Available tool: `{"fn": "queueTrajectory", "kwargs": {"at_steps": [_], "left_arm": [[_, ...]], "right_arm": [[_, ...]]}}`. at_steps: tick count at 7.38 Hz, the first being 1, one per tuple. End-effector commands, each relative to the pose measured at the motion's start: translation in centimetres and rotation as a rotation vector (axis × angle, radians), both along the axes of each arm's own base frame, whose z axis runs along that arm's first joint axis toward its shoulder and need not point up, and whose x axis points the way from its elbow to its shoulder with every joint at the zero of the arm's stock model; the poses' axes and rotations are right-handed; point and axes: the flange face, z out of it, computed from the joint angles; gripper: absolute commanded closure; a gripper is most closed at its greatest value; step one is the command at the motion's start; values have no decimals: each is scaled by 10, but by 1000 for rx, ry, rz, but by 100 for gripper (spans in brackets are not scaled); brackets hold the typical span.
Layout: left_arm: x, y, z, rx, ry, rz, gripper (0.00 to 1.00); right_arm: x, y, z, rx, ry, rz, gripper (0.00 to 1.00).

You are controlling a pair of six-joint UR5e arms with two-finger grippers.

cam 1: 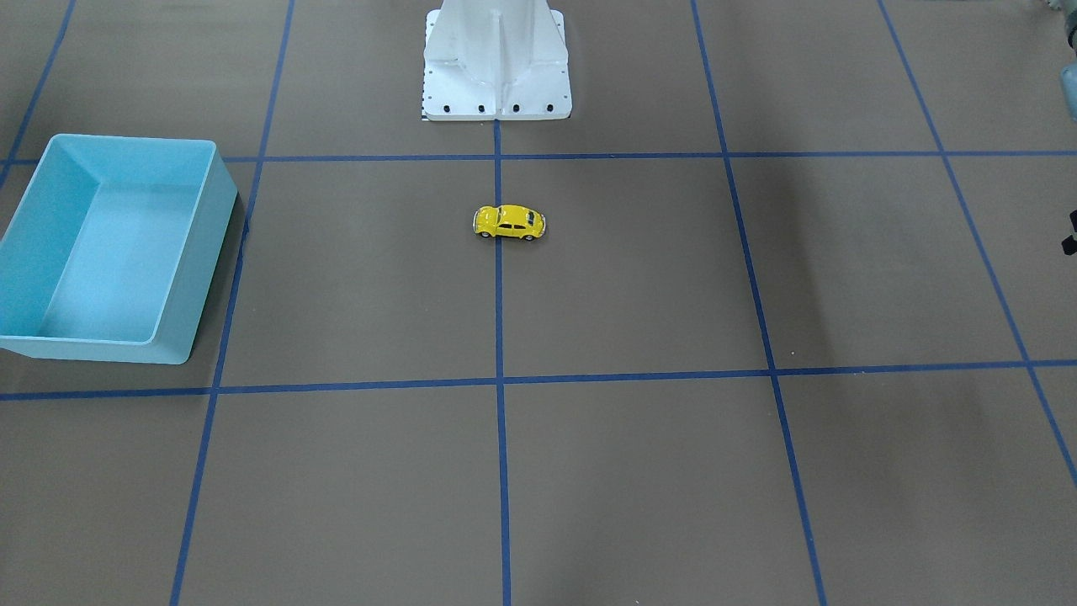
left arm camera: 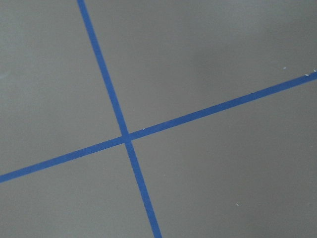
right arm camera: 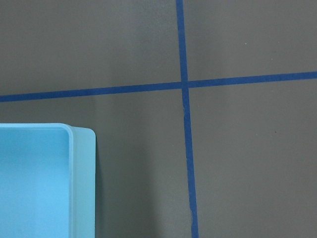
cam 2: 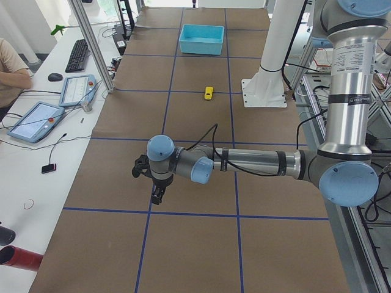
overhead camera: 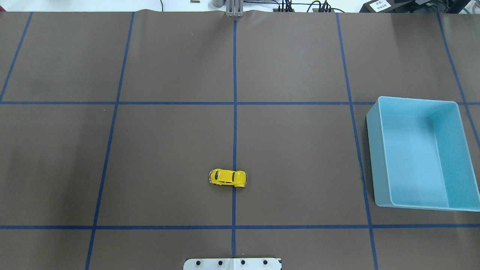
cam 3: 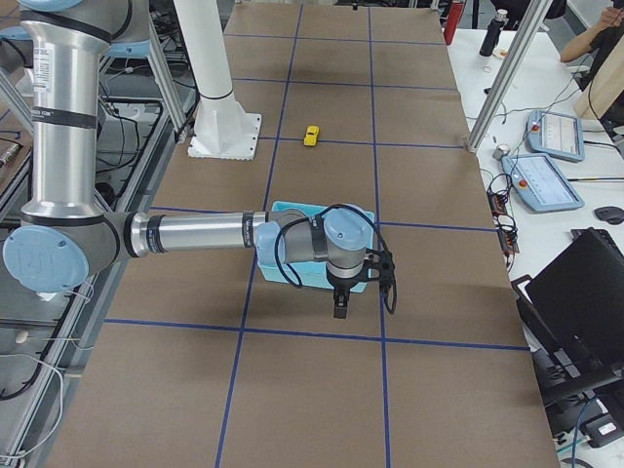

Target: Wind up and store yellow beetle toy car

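Sitting on its wheels on the brown table [overhead camera: 168, 150], the yellow beetle toy car [overhead camera: 228, 177] lies across the middle blue tape line [overhead camera: 234, 112], near the white robot base [overhead camera: 232, 263]. The blue bin [overhead camera: 378, 157] stands well apart from it, over on the right side of the table. The left gripper [cam 2: 157, 196] hangs over the table far out on the left, well away from the car. The right gripper [cam 3: 340, 310] hangs just beside a corner of the bin. Whether each pincer is apart or together, I cannot tell
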Motion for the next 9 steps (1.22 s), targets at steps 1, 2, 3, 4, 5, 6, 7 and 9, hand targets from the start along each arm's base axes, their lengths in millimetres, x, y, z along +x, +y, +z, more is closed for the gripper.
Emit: {"fn": "queueTrajectory", "kwargs": {"at_steps": [1,2,3,4,5,6,7,9], "left_arm": [[-35,31,32,-78,68,-67,0],[-55,49,41,-110,115,-107,0],[-60,58,47,-126,128,-120,0],[-68,68,52,-138,131,-140,0],[-74,68,51,-134,132,-154,0],[-79,68,45,-124,128,-165,0],[-79,68,45,-133,127,-166,0],[-89,72,52,-122,117,-171,0]], "right_arm": [[-7,-4,-36,82,5,-20,1],[-30,-8,-54,127,-1,-67,1],[-60,-37,-99,244,-17,-109,1],[-96,-56,-137,329,-36,-174,1],[-144,-70,-179,413,-66,-257,1],[-207,-71,-230,505,-106,-348,1],[-261,-62,-273,607,-91,-410,1],[-332,-19,-318,804,-91,-477,1]]}}
